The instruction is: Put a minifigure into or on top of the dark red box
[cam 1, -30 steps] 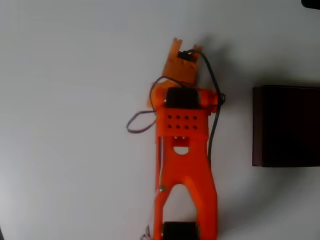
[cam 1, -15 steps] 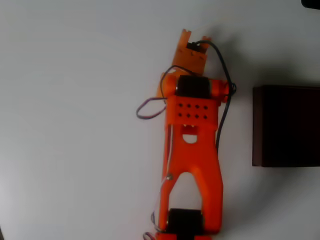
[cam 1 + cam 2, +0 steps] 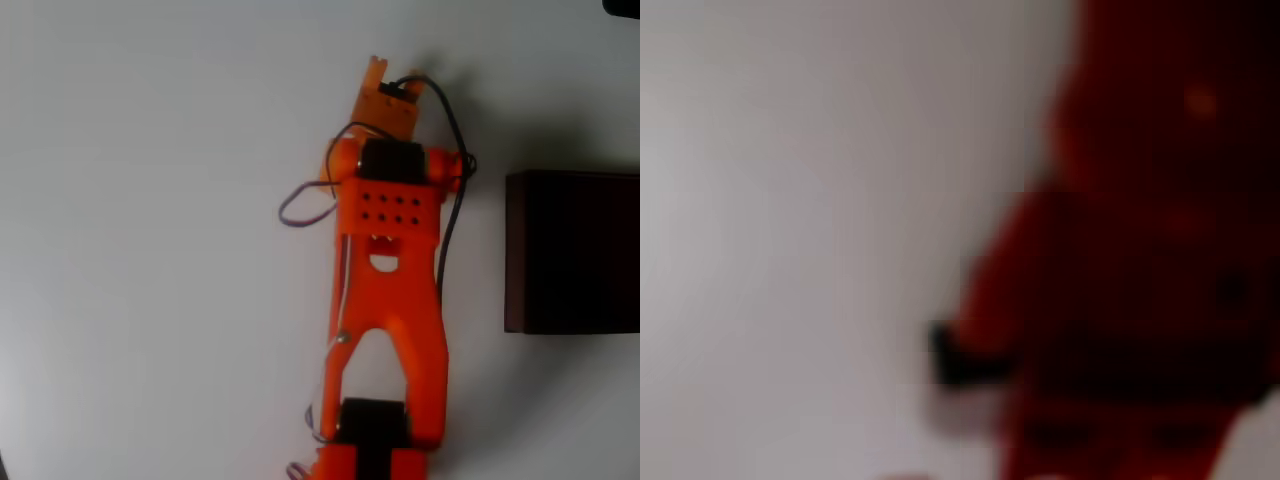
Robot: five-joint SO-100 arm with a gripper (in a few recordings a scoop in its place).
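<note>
Close up, minifigure (image 3: 1120, 300) blurred, all red, small dark hand

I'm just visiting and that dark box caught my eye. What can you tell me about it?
The dark red box sits on the white table at the right edge of the overhead view, partly cut off by the frame. It is rectangular, with maroon walls and a near-black inside. Nothing touches it; the orange arm stands apart to its left.

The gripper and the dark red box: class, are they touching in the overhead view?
Apart. In the overhead view a strip of bare white table lies between the gripper and the dark red box at the right edge.
</note>
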